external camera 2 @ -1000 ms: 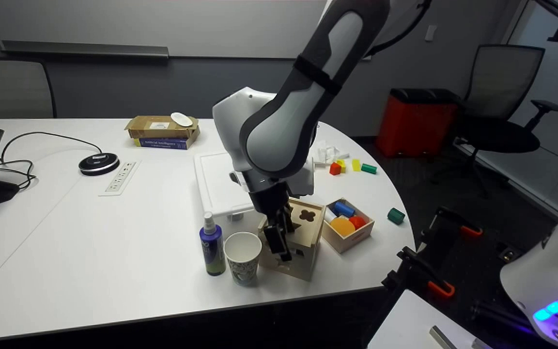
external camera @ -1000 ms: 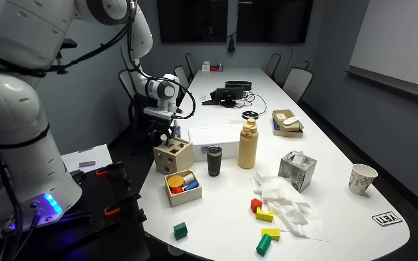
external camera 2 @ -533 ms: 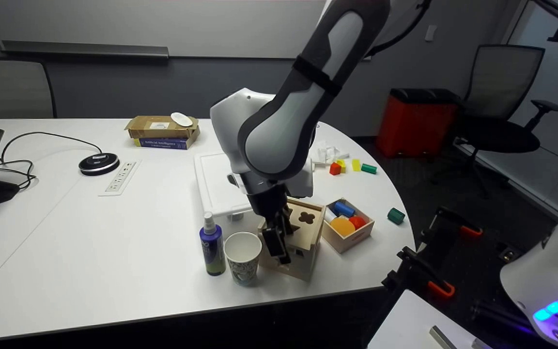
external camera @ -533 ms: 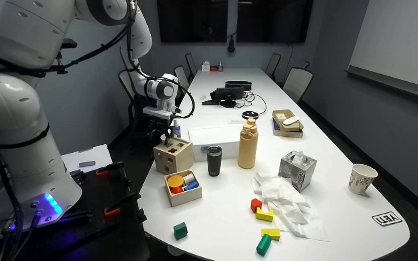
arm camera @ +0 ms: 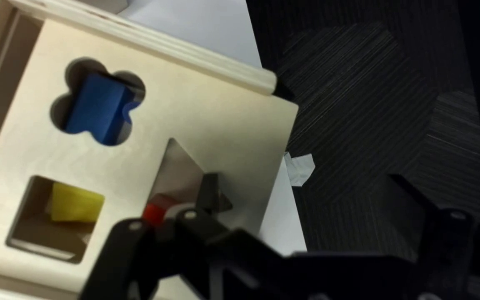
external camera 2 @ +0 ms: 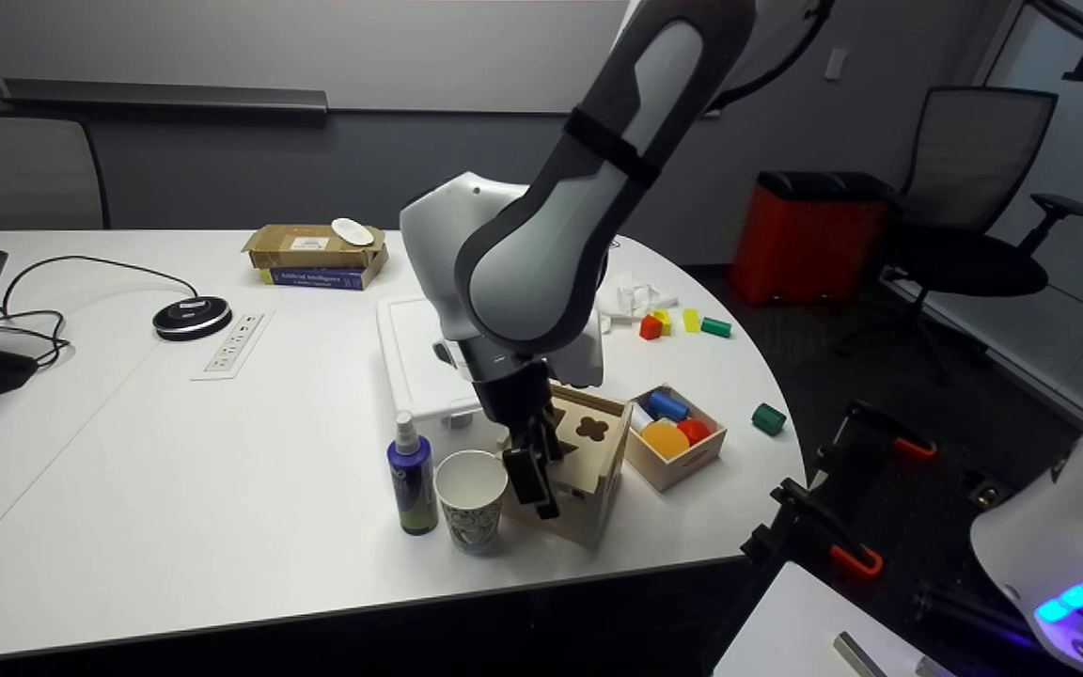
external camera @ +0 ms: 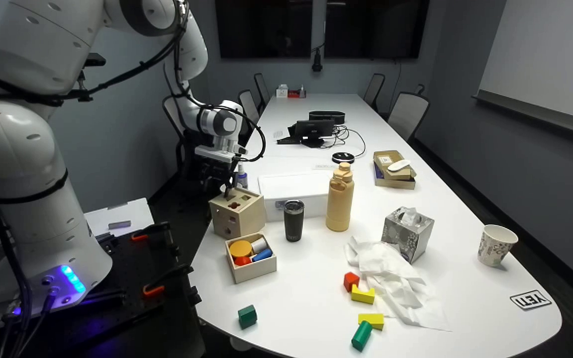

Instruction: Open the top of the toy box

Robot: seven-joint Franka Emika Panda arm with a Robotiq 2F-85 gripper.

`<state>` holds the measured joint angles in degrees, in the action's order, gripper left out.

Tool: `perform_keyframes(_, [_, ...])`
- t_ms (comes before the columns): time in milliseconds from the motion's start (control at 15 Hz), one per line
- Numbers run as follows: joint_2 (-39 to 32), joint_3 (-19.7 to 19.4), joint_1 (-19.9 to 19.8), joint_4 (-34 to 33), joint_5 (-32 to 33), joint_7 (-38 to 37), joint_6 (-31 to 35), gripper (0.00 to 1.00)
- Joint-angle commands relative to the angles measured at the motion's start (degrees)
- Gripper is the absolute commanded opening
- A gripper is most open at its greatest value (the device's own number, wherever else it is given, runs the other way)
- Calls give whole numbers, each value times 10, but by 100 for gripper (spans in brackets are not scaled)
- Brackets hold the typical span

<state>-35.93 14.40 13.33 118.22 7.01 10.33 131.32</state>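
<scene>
Toy box [external camera: 244,221]: light wood, pierced with dark shaped holes, standing by the robot-side edge of the worktop [external camera 2: 175,470], close to the rounded end.
Top [arm camera: 131,171]: slid partly out; a gap shows along one wall of the box, and the opposite end of the panel juts past the rail.
Pincer [arm camera: 302,183]: fingers spread wide, the jutting end of the panel between them, one at the triangular hole, the other outside the box; it has hold of nothing, and how deep the inner finger reaches cannot be told.
Under the holes: a blue block [arm camera: 94,106] beneath the clover, a yellow block [arm camera: 75,204] beneath the square, a red piece [arm camera: 154,214] beneath the triangle.
Beside the box: a patterned paper cup [external camera 2: 472,517] and a purple spray bottle [external camera 2: 413,484], label too small to read, along the same edge; toward the rounded end, a low tray [external camera: 259,272] of coloured pieces.
Black cup [external camera: 294,221]: past the tray, its small mark near the foot unclear.
Rounded corner across: a sticker [external camera: 530,300] reading "YETI", with another patterned cup [external camera: 496,246] near it.
Opposite edge: a blue book [external camera 2: 316,278], spine reading "Artificial Intelligence", under a cardboard box [external camera 2: 266,247] whose white label is too small to read.
Far edge: small red and white packs [external camera: 293,94], any print on them unreadable.
</scene>
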Motion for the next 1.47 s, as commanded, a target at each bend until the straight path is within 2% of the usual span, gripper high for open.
perform_keyframes(0, [-7, 6, 2, -11, -4, 22, -1, 100])
perform_keyframes(867, [-7, 32, 3, -12, -12, 44, -7, 100])
perform_keyframes(1400, [-8, 55, -3, -16, -37, 83, -13, 100])
